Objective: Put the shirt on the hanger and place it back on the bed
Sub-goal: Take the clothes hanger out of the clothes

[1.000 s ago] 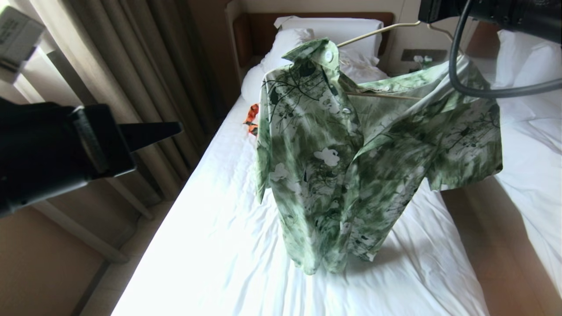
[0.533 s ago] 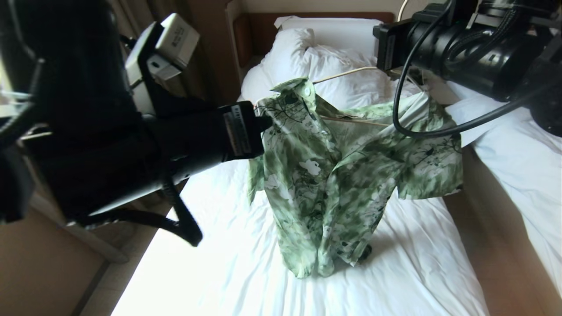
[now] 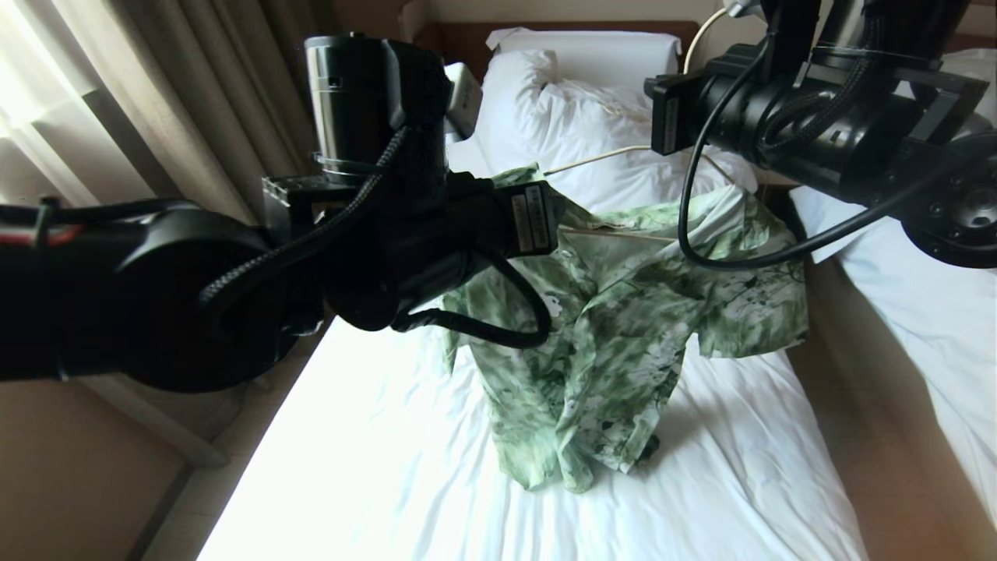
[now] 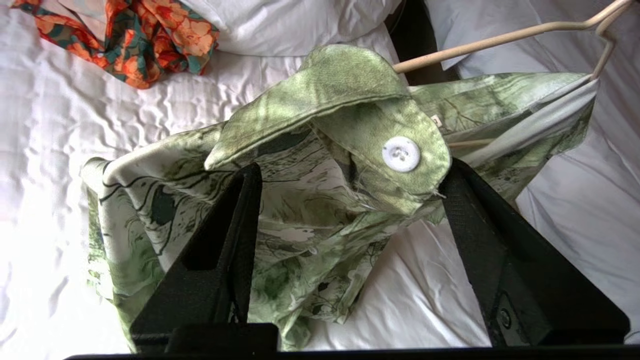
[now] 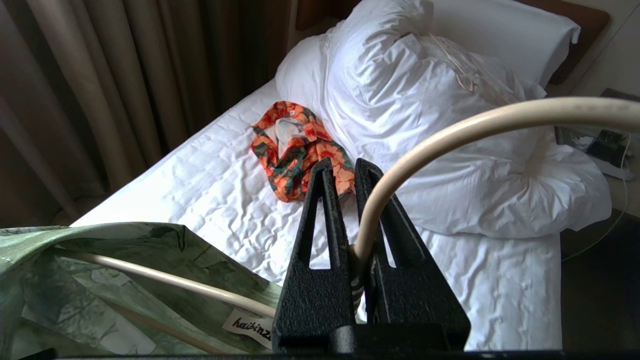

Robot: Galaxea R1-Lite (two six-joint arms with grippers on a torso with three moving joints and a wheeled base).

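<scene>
The green-and-white shirt (image 3: 623,335) hangs askew on the cream hanger (image 3: 592,160), its hem bunched on the bed (image 3: 374,467). One end of the hanger sticks bare out of the collar. My right gripper (image 5: 344,165) is shut on the hanger's hook (image 5: 450,135) above the shirt's back (image 5: 125,250). My left gripper (image 4: 352,165) is open, one finger on each side of the buttoned collar tab and front of the shirt (image 4: 310,215). Neither finger presses the cloth. In the head view the left arm (image 3: 389,226) covers the shirt's left shoulder.
An orange-and-dark-green garment (image 5: 295,150) lies by the bulky duvet and pillow (image 3: 592,101) at the headboard. Curtains (image 3: 195,101) hang along the bed's left side. A second white bed (image 3: 935,312) stands to the right across a strip of floor (image 3: 857,436).
My left arm has swung in from the left to the shirt's collar and its jaws have opened. My right arm has come down with the hanger, so the shirt sags lower onto the bed.
</scene>
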